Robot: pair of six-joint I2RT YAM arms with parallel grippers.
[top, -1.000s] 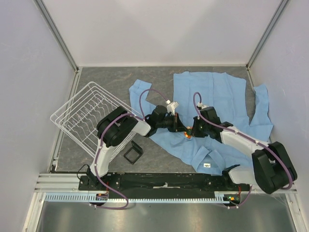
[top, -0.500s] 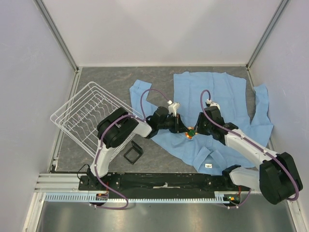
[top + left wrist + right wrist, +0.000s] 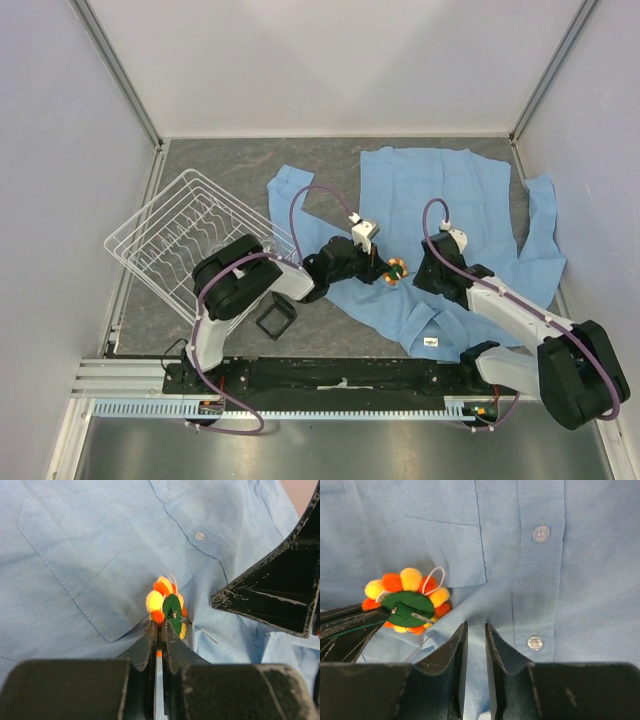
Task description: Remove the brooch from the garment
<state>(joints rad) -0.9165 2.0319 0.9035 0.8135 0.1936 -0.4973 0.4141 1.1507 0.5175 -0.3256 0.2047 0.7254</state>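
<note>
The brooch (image 3: 397, 270) is a small flower of orange and yellow pompoms, turned so its green back (image 3: 407, 602) and pin show. It stands against the pocket of the garment (image 3: 450, 190), a light blue shirt spread on the table. My left gripper (image 3: 380, 268) is shut on the brooch's edge (image 3: 165, 605), with an orange bit pinched between its jaws (image 3: 159, 625). My right gripper (image 3: 420, 272) sits just right of the brooch. Its jaws (image 3: 475, 626) stand narrowly open over a raised fold of the shirt (image 3: 595, 580), not touching the brooch.
A white wire rack (image 3: 185, 235) lies tilted at the left. A black square frame (image 3: 275, 318) rests near the left arm's base. The shirt's collar with its white label (image 3: 430, 342) lies near the front edge. Walls close in the table on three sides.
My right gripper was shut at the brooch; it has opened and drawn back to the right. The left gripper stays shut on the brooch, which is now turned green back up.
</note>
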